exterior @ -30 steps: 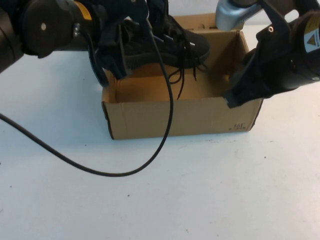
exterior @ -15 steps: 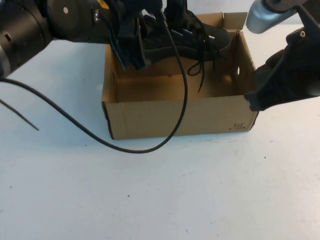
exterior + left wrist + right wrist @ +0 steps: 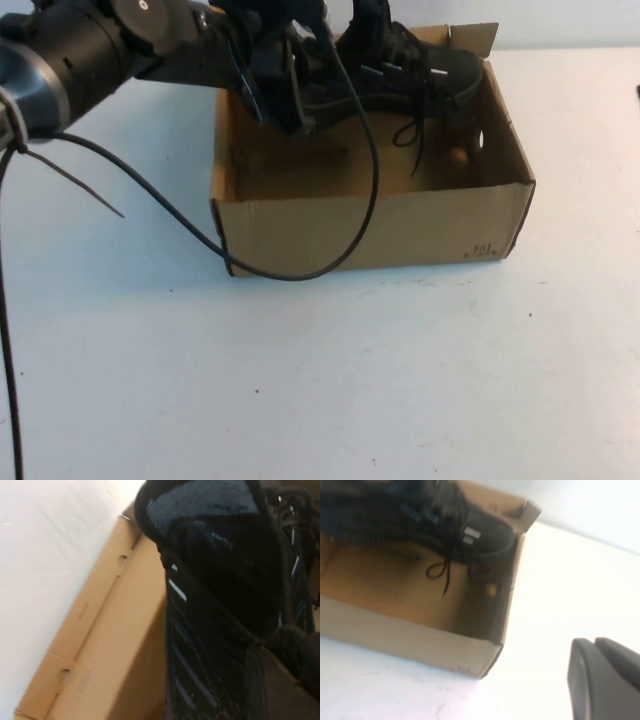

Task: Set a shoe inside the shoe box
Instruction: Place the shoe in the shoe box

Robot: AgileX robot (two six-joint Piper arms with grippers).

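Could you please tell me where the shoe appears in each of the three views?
High view: shoe over the shoe box's far side, held by the left gripper.
Left wrist view: shoe fills the right.
Right wrist view: shoe upper left; right gripper withdrawn.
Shared landmark: the box.

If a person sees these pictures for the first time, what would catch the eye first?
Probably the black mesh sneaker, gripped at its heel end by the left end effector and hanging over the far side of the open brown cardboard shoe box, its laces dangling inside. Next, the black cable looping down across the box's front wall. The right end effector, shut, is off to the box's right, over the white table.
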